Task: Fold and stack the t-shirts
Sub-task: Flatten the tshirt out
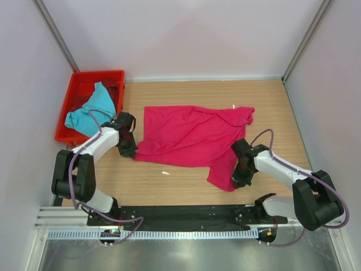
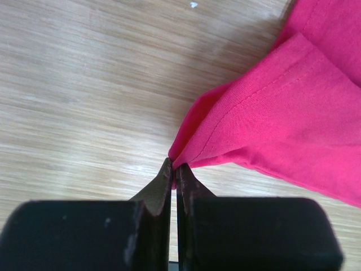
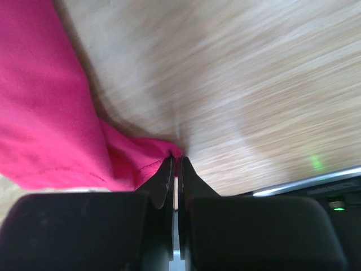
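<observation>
Magenta cloth is getting pinched on both near sides. The right gripper (image 3: 176, 159) is clamping a bunched edge of the magenta-pink t-shirt (image 1: 192, 135), and the left gripper (image 2: 174, 165) is clenching a stitched hem corner on the opposite side. My guess is they're taking two ends so the shirt, lying spread on the wooden table (image 1: 271, 113), folds over evenly. Further back, the turquoise t-shirt (image 1: 90, 110) is sitting crumpled in the red crate (image 1: 98, 73) — probably waiting its turn.

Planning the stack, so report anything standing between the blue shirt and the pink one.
The blue shirt lies in the red crate, so the crate's right wall stands between it and the pink shirt. The left gripper, shut on the pink shirt's near left corner, is in that gap too. Nothing else visible lies between.
</observation>
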{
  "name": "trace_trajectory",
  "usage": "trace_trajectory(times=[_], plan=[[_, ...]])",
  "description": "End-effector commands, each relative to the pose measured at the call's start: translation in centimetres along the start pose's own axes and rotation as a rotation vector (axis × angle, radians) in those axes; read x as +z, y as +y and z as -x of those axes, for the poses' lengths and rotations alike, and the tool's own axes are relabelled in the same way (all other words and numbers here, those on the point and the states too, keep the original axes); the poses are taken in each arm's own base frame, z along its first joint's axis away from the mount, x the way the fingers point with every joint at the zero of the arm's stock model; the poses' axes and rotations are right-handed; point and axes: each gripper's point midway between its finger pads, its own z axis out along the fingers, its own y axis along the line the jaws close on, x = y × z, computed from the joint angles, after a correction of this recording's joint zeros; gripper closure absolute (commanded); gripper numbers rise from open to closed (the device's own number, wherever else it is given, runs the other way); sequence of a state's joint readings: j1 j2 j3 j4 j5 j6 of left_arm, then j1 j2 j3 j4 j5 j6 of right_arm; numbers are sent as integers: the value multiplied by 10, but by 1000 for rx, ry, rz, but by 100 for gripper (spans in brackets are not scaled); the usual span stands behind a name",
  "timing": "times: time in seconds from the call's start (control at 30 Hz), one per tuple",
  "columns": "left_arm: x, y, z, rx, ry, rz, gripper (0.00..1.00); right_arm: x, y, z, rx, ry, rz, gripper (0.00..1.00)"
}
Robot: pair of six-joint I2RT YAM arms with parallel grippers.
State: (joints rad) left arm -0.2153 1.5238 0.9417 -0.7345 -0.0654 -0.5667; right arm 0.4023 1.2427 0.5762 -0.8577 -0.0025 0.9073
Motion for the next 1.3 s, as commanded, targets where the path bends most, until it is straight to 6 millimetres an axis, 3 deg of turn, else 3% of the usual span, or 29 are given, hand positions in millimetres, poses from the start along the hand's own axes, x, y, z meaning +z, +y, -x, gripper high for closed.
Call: trace_trajectory(times=[0.0, 0.07, 0.1, 0.17, 0.2, 0.23, 0.27, 0.3, 0.33, 0.43, 0.47, 0.5, 0.63, 0.77, 1.0, 1.13, 1.2, 1.27], plan=[[-18, -6, 1, 7, -26, -53, 100, -20, 0, 46, 0, -216, -61, 99], [-31, -10, 5, 6, -40, -75, 100, -53, 0, 61, -11, -288, -78, 99], [-38, -10, 8, 7, -56, -83, 100, -87, 14, 86, 2, -398, -44, 99], [-62, -13, 17, 7, -109, -109, 100, -125, 11, 100, 11, -476, -49, 99], [-72, -14, 21, 7, -132, -118, 100, -160, 22, 114, 26, -548, 1, 99], [-86, -13, 22, 10, -159, -127, 100, -178, 17, 124, 38, -611, -19, 99], [-102, -16, 33, 12, -204, -141, 100, -193, 9, 126, 26, -633, -45, 99], [-113, -15, 38, 12, -234, -143, 100, -226, 14, 135, 48, -702, 2, 99], [-123, -11, 39, 14, -245, -131, 100, -243, 5, 140, 61, -750, -25, 99], [-173, -17, 58, 41, -348, -172, 100, -308, 3, 151, 103, -901, 72, 99], [-176, -18, 60, 54, -348, -163, 100, -324, 1, 152, 119, -938, 99, 99], [-182, -23, 59, 85, -359, -172, 100, -349, -3, 151, 149, -992, 158, 99], [-204, -35, 59, 103, -393, -223, 100, -402, -29, 136, 216, -1128, 297, 99], [-251, -43, 64, 77, -506, -317, 100, -444, -51, 116, 225, -1240, 447, 99], [-341, -38, 53, 15, -709, -512, 100, -518, -86, 70, 197, -1382, 717, 99], [-404, -47, 21, 78, -789, -765, 100, -558, -113, 33, 146, -1478, 879, 99], [-435, -39, 4, 93, -868, -850, 100, -573, -127, 15, 125, -1518, 950, 99], [-462, -26, -15, 110, -952, -916, 100, -579, -128, 2, 91, -1518, 1010, 99]])
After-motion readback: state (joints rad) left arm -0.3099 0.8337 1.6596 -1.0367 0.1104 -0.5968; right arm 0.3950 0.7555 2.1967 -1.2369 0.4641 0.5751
